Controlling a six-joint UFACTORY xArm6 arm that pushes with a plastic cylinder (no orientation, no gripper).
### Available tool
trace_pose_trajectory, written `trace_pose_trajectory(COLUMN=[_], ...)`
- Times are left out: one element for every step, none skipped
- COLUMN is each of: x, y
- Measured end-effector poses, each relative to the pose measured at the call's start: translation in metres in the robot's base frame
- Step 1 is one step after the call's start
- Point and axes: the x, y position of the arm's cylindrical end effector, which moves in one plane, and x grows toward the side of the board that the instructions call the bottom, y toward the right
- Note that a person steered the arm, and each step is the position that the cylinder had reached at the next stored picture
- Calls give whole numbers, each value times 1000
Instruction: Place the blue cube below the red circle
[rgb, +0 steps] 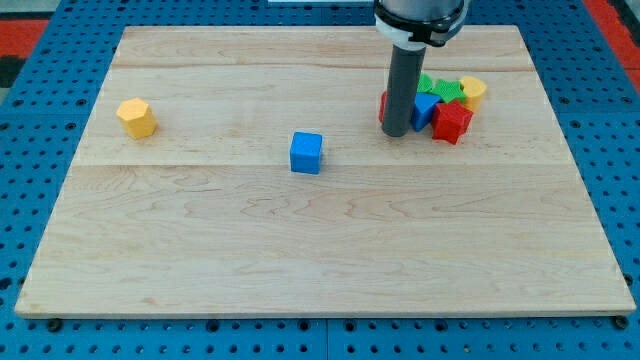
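The blue cube (307, 152) sits alone near the board's middle. My tip (396, 133) stands to the cube's upper right, well apart from it, at the left edge of a cluster of blocks. A red block (383, 106), mostly hidden behind the rod, shows only a sliver at the rod's left; its shape cannot be made out. The tip seems to touch or nearly touch it.
The cluster to the right of the rod holds a second blue block (425, 108), two green blocks (437, 87), a yellow block (473, 91) and a red block (452, 121). A yellow hexagonal block (136, 117) lies at the left. The wooden board (300, 260) rests on a blue pegboard.
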Motion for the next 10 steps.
trace_pose_trajectory(x=[53, 94, 80, 48, 30, 21, 16, 9, 9, 9], y=[-4, -45, -95, -130, -140, -110, -75, -44, -19, -14])
